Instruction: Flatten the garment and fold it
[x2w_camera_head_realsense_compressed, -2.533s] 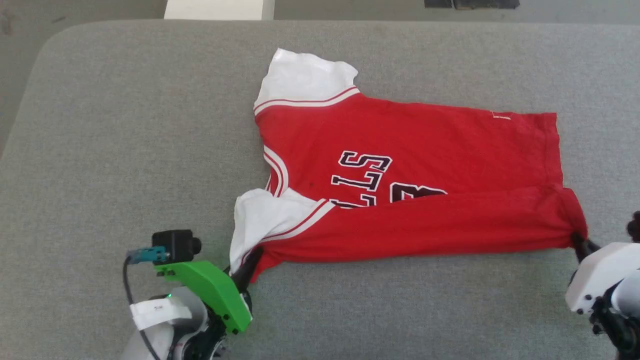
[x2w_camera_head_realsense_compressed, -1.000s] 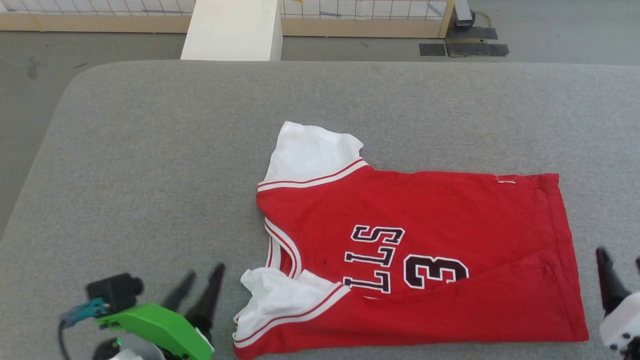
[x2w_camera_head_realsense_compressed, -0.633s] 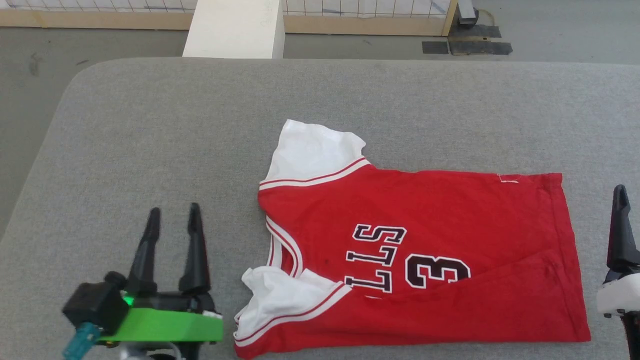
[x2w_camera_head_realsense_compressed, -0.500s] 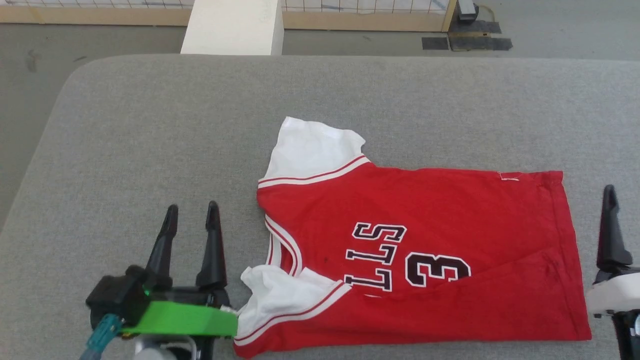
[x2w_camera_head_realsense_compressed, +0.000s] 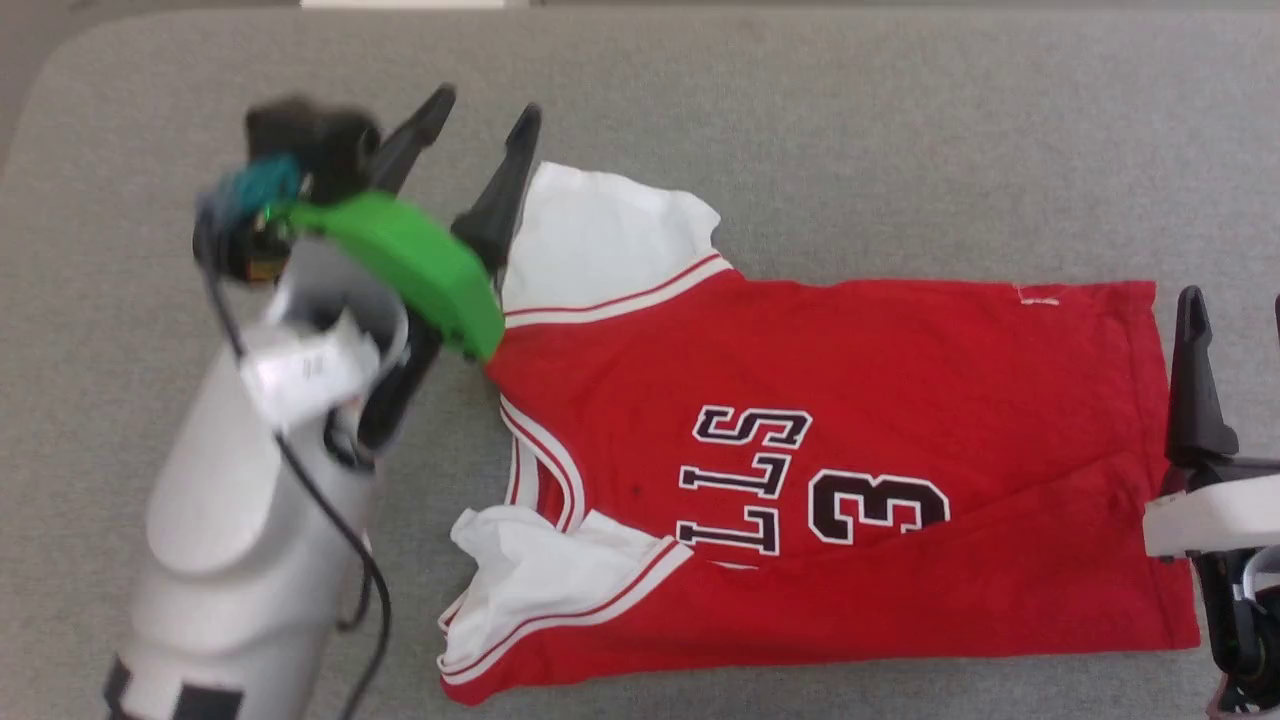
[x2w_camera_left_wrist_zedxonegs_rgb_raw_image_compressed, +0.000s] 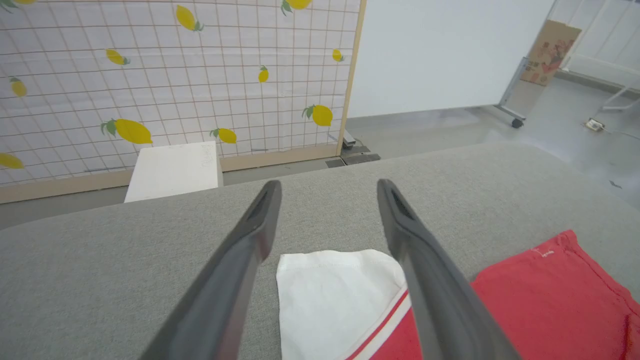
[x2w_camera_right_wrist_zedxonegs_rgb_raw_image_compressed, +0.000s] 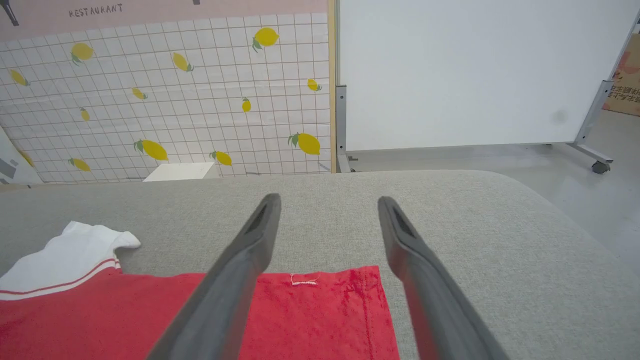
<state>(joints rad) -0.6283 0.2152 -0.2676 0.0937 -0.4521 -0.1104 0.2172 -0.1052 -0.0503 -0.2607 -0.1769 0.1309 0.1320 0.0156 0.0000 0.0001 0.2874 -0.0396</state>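
**Left pincer (x2w_camera_head_realsense_compressed: 487, 100) and right pincer (x2w_camera_head_realsense_compressed: 1235, 300): both spread wide, nothing in either**

So the left pincer has its two dark fingers (x2w_camera_left_wrist_zedxonegs_rgb_raw_image_compressed: 235, 280) well apart and nothing between them. It's up at the far white sleeve of the shirt (x2w_camera_head_realsense_compressed: 850, 400). From the head view, the finger on the shirt side sits right at that sleeve's edge. I honestly can't tell if it's touching the cloth or just above it. From its own wrist view, the sleeve lies on the grey table (x2w_camera_head_realsense_compressed: 850, 130) just under the gap between the fingers. The arm is a bit blurry in the head view, with a green bracket (x2w_camera_head_realsense_compressed: 400, 260) on the wrist.

The right pincer is also splayed and not holding anything. It's just beside the shirt's hem, up near the far hem corner. In its wrist view that corner, with a tiny white stitched mark (x2w_camera_right_wrist_zedxonegs_rgb_raw_image_compressed: 304, 281), lies below the gap between the fingers.

The shirt lies between the two pincers, neck towards the left one and hem towards the right one. Its near edge is folded over, so only "LLS" and a "3" show. The near sleeve is scrunched up, back behind the left pincer, beside its forearm.

Past the fingertips there's a lemon-print wall (x2w_camera_left_wrist_zedxonegs_rgb_raw_image_compressed: 150, 75), a white box (x2w_camera_left_wrist_zedxonegs_rgb_raw_image_compressed: 175, 170) and a white board (x2w_camera_right_wrist_zedxonegs_rgb_raw_image_compressed: 475, 75).
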